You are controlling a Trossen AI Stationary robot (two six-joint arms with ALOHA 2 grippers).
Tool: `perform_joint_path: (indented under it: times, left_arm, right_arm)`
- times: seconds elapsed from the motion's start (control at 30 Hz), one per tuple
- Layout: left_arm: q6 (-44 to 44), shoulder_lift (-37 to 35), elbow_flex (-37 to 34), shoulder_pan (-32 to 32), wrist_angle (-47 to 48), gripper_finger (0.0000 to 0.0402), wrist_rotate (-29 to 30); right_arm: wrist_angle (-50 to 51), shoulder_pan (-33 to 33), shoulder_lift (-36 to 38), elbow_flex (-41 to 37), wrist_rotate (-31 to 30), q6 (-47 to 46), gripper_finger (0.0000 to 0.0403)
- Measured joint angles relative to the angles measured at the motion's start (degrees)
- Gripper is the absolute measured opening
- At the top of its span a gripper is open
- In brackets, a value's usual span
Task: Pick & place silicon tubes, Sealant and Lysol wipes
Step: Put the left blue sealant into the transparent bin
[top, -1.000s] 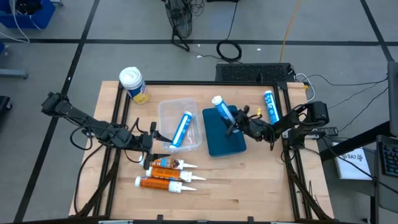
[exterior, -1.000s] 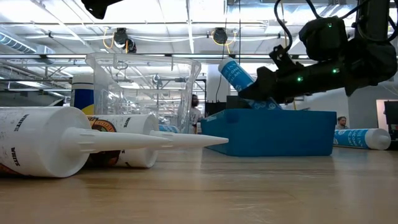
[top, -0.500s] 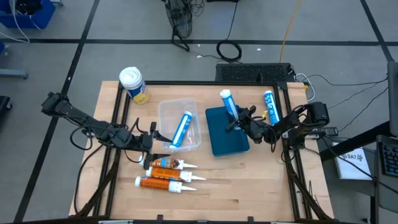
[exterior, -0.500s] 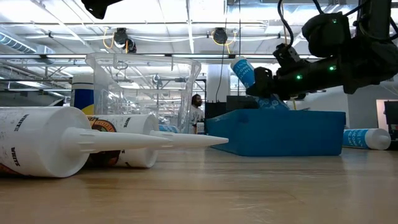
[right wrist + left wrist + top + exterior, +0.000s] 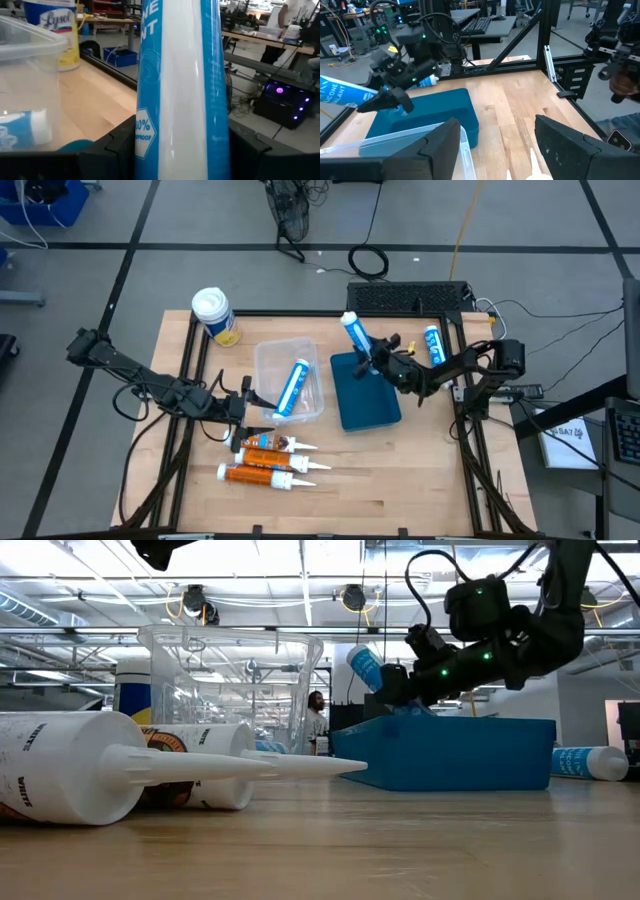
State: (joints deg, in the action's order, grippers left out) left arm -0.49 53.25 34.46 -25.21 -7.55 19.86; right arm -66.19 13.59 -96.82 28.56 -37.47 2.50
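Observation:
My right gripper is shut on a blue silicone tube over the far end of the blue tray. The tube fills the right wrist view. My left gripper is open and empty, well above the table by the near left corner of the clear bin. That bin holds another blue tube. A third blue tube lies on the table at the far right. Three orange sealant cartridges lie on their sides near the left gripper. The Lysol wipes canister stands upright at the far left. My right gripper pinches the tube's lower part between its two fingers, which lie across the tube. It comes in slanting from the table's right. The tube is tilted, its upper end up and toward the far left. The gripper hides its lower end above the tray.
A black frame rail runs along the table's far edge, with side posts at left and right. The cartridge nozzles point toward the table's right. Bare wood lies at the near right.
My right gripper has carried the tube toward the table's far edge and a little left, staying shut on it. The tube stays tilted; its upper end swung right, then back to the far left. The blue tray has slid slightly toward the right.

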Motion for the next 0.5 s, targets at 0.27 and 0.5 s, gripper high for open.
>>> perform_joint_path:
  times: [0.27,0.5]
  left_arm:
    - [0.02,0.0,0.0,0.0,0.0,0.0253,0.0]
    - [0.0,0.0,0.0,-0.01,0.0,0.0253,0.0]
  right_arm:
    - [1.17,3.37,-0.06,0.0,-2.39,1.45,0.0202]
    - [2.26,4.11,-0.06,-0.02,-8.81,1.42,0.0202]
